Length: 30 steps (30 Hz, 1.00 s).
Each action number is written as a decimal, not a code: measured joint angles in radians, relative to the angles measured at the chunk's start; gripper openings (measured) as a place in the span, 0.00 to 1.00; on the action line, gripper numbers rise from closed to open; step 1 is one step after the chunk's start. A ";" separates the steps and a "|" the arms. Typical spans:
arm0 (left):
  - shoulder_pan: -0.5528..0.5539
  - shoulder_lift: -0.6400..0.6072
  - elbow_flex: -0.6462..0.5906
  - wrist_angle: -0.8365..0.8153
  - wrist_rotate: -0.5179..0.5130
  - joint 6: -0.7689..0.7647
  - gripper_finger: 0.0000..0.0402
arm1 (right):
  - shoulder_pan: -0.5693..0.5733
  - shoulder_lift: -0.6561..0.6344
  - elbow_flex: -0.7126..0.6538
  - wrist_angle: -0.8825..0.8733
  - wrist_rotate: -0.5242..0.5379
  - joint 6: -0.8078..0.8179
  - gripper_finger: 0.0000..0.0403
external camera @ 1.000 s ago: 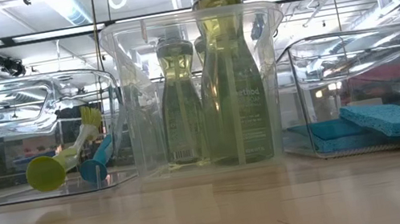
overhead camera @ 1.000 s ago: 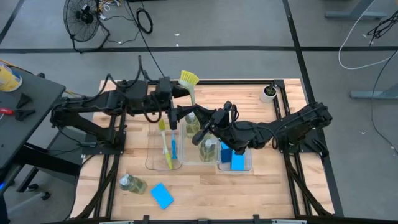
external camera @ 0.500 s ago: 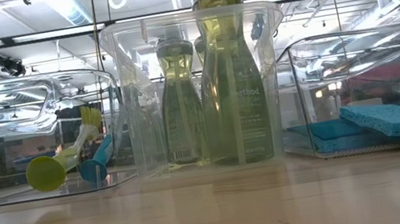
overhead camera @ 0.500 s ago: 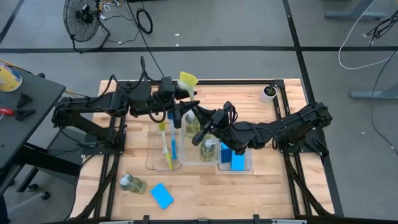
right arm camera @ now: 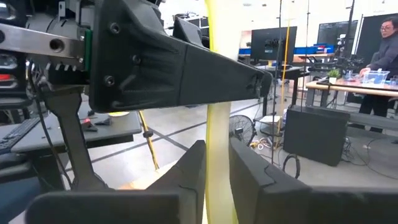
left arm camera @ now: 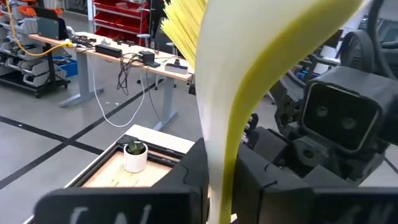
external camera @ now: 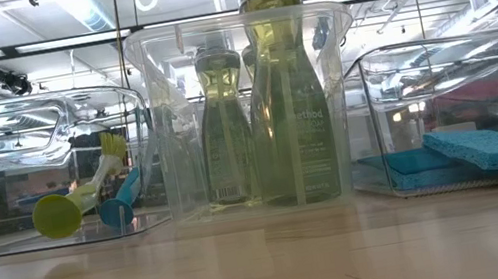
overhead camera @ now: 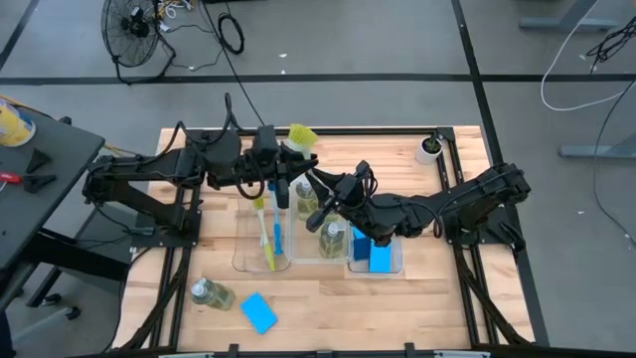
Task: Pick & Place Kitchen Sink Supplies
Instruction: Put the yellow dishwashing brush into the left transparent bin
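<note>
Above the middle tray (overhead camera: 320, 224), which holds soap bottles (overhead camera: 332, 239), both arms meet on one yellow-green dish brush (overhead camera: 303, 149). The left gripper (overhead camera: 281, 186) has its fingers (left arm camera: 186, 180) drawn in against the brush handle on both sides, so the handle rises straight up between them in the left wrist view, with the yellow bristles at its far end. The right gripper (overhead camera: 316, 187) comes in from the other side; in its own wrist view its fingers (right arm camera: 252, 171) stand narrowly apart with the pale handle running up between them, close on each side, though whether they press on it cannot be told. The brush head sits beyond the middle tray, toward the counter's (overhead camera: 417, 288) far edge.

Left of the middle tray, a second tray (overhead camera: 253, 239) holds another yellow-green brush (overhead camera: 264, 231) and a blue brush (overhead camera: 277, 234) lying side by side. Right of it, a third tray (overhead camera: 393, 261) holds blue sponges (overhead camera: 378, 255). Nearer the front edge, well apart from the middle tray, one soap bottle (overhead camera: 212, 293) lies on its side with a loose blue sponge (overhead camera: 258, 311) beside it.
</note>
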 joint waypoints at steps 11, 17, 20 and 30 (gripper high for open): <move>0.002 -0.011 0.000 -0.043 -0.023 0.016 0.11 | 0.004 0.000 0.000 0.012 -0.055 0.009 0.33; 0.003 -0.048 0.001 -0.101 -0.066 0.026 0.11 | 0.015 -0.002 0.000 0.017 -0.030 0.000 0.51; 0.003 -0.072 0.002 -0.131 -0.093 0.025 0.13 | 0.031 -0.004 0.000 0.016 0.010 -0.040 0.59; 0.002 -0.202 0.000 -0.351 -0.146 -0.040 0.11 | 0.118 -0.043 0.000 0.020 0.218 -0.216 0.64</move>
